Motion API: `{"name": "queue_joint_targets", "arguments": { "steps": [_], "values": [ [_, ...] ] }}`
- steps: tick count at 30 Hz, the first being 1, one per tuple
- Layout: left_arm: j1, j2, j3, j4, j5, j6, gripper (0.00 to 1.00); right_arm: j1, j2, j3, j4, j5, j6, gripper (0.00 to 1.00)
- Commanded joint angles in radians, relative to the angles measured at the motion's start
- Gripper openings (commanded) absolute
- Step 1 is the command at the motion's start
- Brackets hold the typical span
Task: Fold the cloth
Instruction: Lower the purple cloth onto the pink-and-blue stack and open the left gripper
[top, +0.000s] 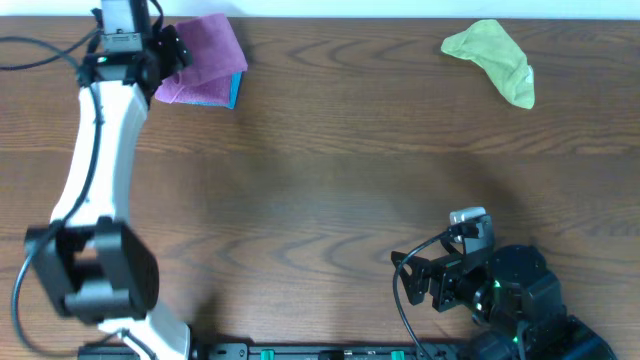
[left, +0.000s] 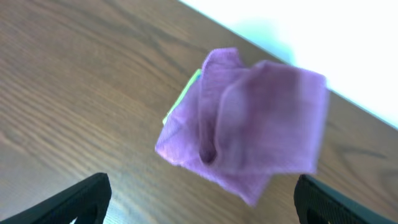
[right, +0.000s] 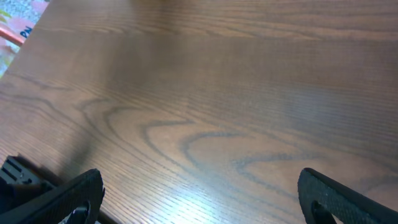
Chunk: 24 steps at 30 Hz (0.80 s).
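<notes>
The cloth (top: 203, 58) lies in the upper left of the overhead view, on a blue-edged pad (top: 235, 92) close to the worktop's (top: 330, 170) far edge. The left hand (top: 168, 48) hangs just beside it with its fingers spread wide and nothing between them. The right hand (top: 412, 276), also wide open and empty, sits at the lower right.

I'd worry about the fold. In the left wrist view it looks puffy, with one flap standing up, so it may spring open. A finger pulling away low could also snag it and drag it off the pad.

Its long axis runs diagonally, from lower left to upper right.
</notes>
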Motion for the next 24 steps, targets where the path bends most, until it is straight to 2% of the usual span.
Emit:
{"name": "queue_joint_targets", "arguments": {
  "steps": [1, 8, 17, 24],
  "values": [
    [0.005, -0.09, 0.024, -0.043, 0.072, -0.006, 0.95, -0.005, -0.006, -0.005, -0.001, 0.003, 0.015, 0.99],
    [0.005, -0.222, 0.024, -0.125, 0.148, -0.081, 0.95, -0.005, -0.006, -0.005, -0.001, 0.003, 0.015, 0.99],
    [0.005, -0.308, 0.024, -0.156, 0.2, -0.08, 0.95, -0.005, -0.006, -0.005, -0.001, 0.003, 0.015, 0.99],
    [-0.027, -0.367, 0.024, -0.324, 0.177, -0.083, 0.95, -0.005, -0.006, -0.005, -0.001, 0.003, 0.015, 0.99]
  ]
}}
